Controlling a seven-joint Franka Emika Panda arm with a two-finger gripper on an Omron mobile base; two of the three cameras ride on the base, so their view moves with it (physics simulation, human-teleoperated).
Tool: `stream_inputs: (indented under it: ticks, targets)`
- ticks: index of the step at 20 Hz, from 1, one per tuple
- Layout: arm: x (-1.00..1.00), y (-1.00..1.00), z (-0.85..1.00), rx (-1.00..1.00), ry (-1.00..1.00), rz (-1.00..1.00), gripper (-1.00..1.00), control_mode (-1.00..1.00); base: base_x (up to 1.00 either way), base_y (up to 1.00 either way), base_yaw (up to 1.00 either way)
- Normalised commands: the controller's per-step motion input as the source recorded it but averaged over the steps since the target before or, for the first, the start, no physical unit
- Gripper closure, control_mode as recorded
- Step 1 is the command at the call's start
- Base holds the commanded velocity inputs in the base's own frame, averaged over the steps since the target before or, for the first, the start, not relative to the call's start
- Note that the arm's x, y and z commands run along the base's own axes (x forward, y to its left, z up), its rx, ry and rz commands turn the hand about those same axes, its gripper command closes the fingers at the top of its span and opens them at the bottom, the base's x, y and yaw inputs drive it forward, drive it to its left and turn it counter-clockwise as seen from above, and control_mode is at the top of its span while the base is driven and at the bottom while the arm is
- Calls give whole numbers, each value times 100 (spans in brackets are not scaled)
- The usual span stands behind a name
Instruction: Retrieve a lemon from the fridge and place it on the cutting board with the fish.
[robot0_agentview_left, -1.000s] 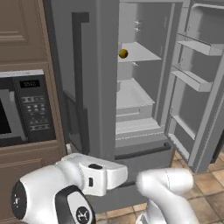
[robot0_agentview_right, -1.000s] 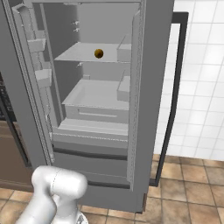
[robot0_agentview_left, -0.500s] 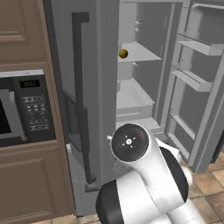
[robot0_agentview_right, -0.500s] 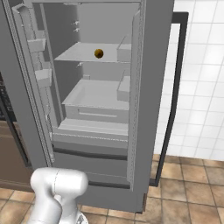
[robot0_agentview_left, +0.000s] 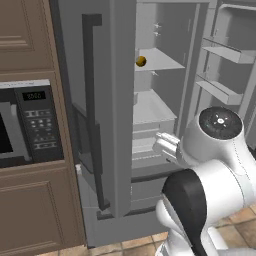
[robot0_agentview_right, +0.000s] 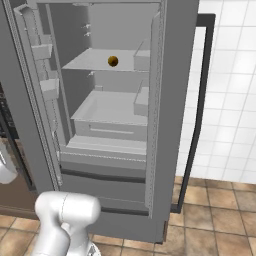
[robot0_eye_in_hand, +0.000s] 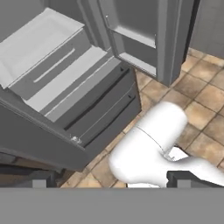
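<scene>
**A:** How many of each thing are there?

**B:** One fridge (robot0_agentview_left: 115, 125), grey, with its right door swung open and its left door open too. One lemon (robot0_agentview_left: 141, 61), small and yellow-orange, sits at the front of the upper shelf (robot0_agentview_right: 100, 60) inside the fridge. One black microwave (robot0_agentview_left: 30, 125) is built into brown cabinets just left of the fridge. The fridge shows two dark bar handles, one on each door.

**A:** Does one view give something the others lack?

**B:** The left base view has the microwave and the white arm low in front of the fridge. The right base view looks straight into the pale interior: the shelf, a drawer below the lemon and door bins to the left. The hand view looks down on the fridge's two lower drawers (robot0_eye_in_hand: 105, 113) and the floor (robot0_eye_in_hand: 201, 100) beside them.

**A:** And the gripper?

**B:** The gripper (robot0_eye_in_hand: 109, 181) is spread wide with nothing in it, its dark tips far apart, well below the lemon.

**A:** The room?

**B:** Brown stone-tile floor, and a white tiled wall (robot0_agentview_right: 230, 100) right of the fridge.
</scene>
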Motion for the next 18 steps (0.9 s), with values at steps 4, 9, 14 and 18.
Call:
stream_inputs:
  ticks: [4,9,14,18]
  targets:
    - [74,-11,-18,13,3,0,-100,-100,0,0,0]
    - [78,-32,-5,25,12,13,-100,-100,0,0,0]
    - [79,-54,-14,39,14,25,-100,-100,0,0,0]
    - [72,-26,-24,35,19,24,-100,-100,0,0,0]
